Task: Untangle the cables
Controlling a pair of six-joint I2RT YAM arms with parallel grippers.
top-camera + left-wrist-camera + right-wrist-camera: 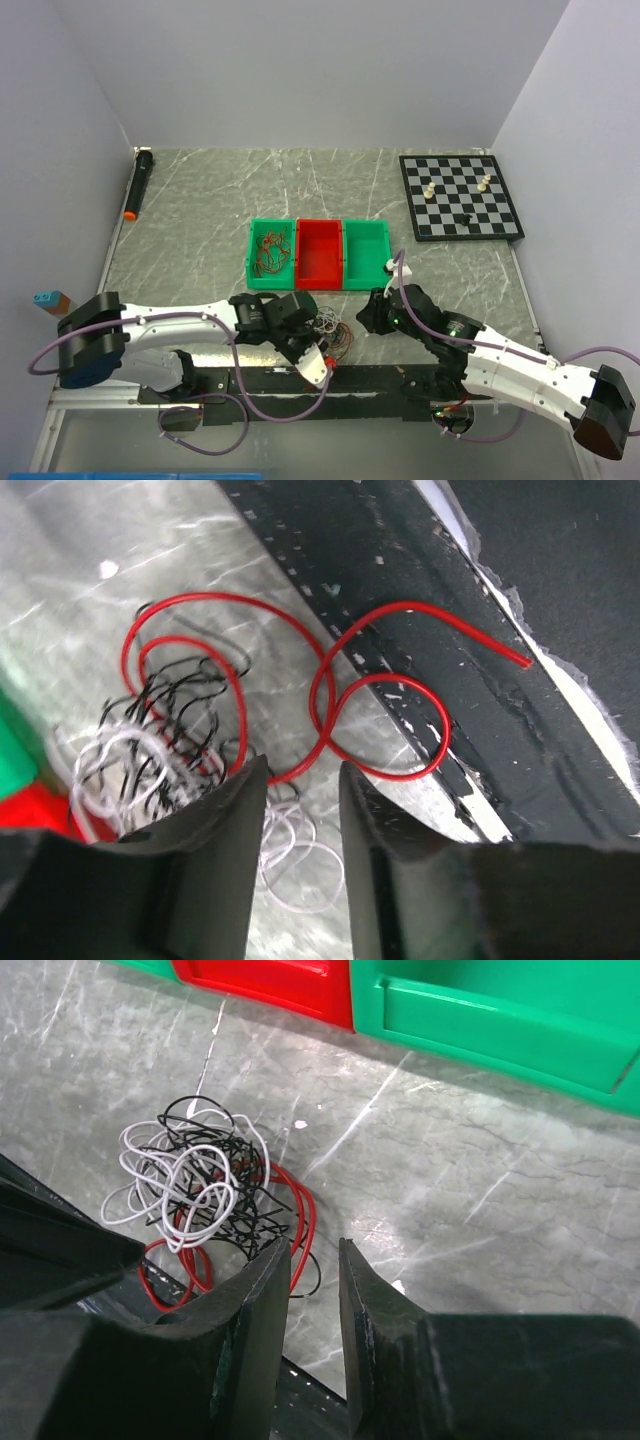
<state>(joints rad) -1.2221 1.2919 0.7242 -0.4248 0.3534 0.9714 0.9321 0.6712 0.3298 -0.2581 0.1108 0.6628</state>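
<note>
The cables [335, 335] lie as a small tangle of red, white and black wire on the marble table near its front edge. In the left wrist view a red cable [320, 695] loops over the black rail, with black [180, 710] and white [110, 770] strands to its left. My left gripper [303, 766] hangs over the tangle, open, with white loops [300, 865] on the table in the gap. My right gripper [314, 1244] is open by a narrow gap just right of the tangle [205, 1195], nothing between its fingers. More brown cables sit in the left green bin [272, 255].
A red bin [320, 255] and a second green bin [366, 255] stand beside the first, behind the tangle. A chessboard [460, 195] with a few pieces is at the back right. A black tube with an orange tip [137, 182] lies at the back left. A black rail [260, 380] runs along the near edge.
</note>
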